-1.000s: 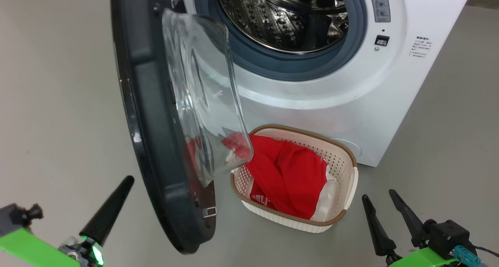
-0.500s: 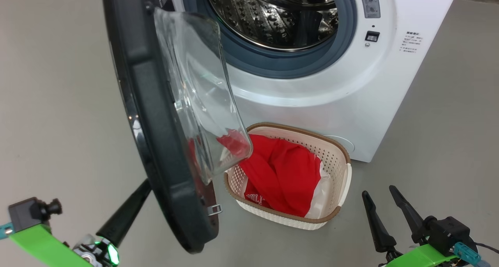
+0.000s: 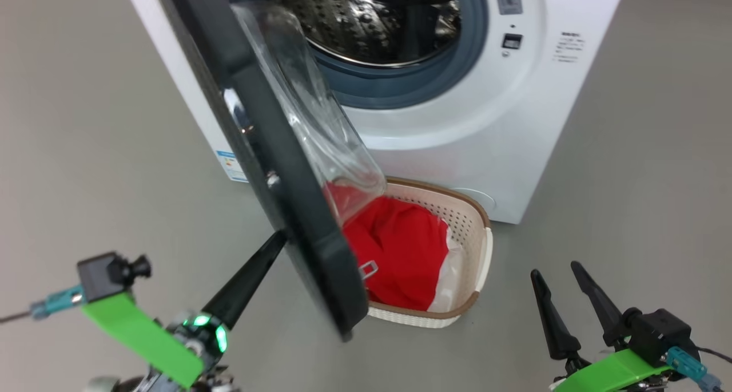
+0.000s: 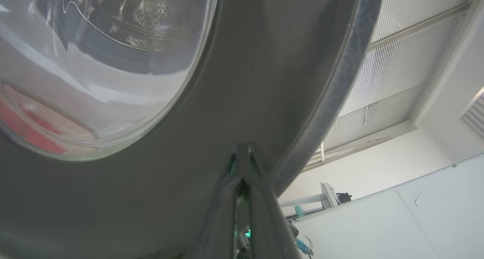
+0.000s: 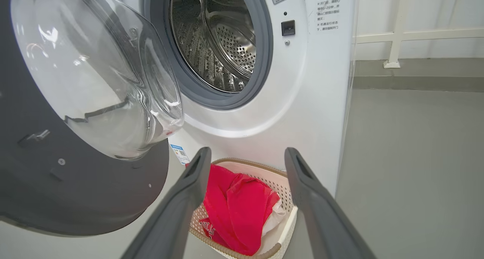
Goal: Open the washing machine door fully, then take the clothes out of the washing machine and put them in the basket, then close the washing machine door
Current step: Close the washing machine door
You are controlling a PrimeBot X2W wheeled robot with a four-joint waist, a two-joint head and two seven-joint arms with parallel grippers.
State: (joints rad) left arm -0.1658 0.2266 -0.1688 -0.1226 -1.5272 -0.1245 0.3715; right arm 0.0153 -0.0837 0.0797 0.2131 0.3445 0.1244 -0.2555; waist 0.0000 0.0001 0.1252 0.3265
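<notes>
Washing machine door ajar: black rim, clear bulging glass. Left gripper closed, empty, tip at door's rim; right gripper spread wide, empty. Blue label unreadable

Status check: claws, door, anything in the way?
Left claw shut, tips on door rim. Right claw open, free. Clothes in basket. Basket close beneath door's swing.

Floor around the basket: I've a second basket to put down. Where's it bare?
Bare floor lies right of the washing machine and the basket, and left of the washing machine door. Crowded: the door stands close beside the basket.
</notes>
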